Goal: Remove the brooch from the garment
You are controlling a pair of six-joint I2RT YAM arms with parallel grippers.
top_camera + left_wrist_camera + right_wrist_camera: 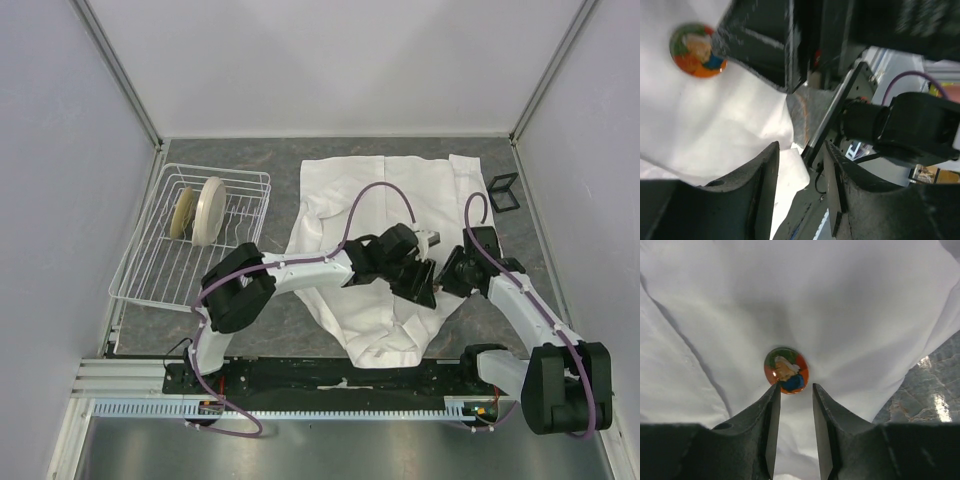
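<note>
The garment (380, 200) is a white wrinkled shirt spread on the grey table. The brooch (786, 370) is a small round pin with an orange, green and blue picture, pinned flat on the cloth. My right gripper (795, 388) is open, its fingertips just short of the brooch's near edge and a little right of it. The brooch also shows in the left wrist view (697, 50), with a right finger (750, 37) beside it. My left gripper (801, 150) is open over the shirt's edge (740, 125), holding nothing. In the top view both grippers (432, 275) meet over the shirt's lower right part; the brooch is hidden there.
A white wire dish rack (150, 270) with two cream plates (208, 208) stands at the left. A small black wire-frame stand (503, 192) sits at the back right, beside the shirt. Grey walls close in the table on three sides.
</note>
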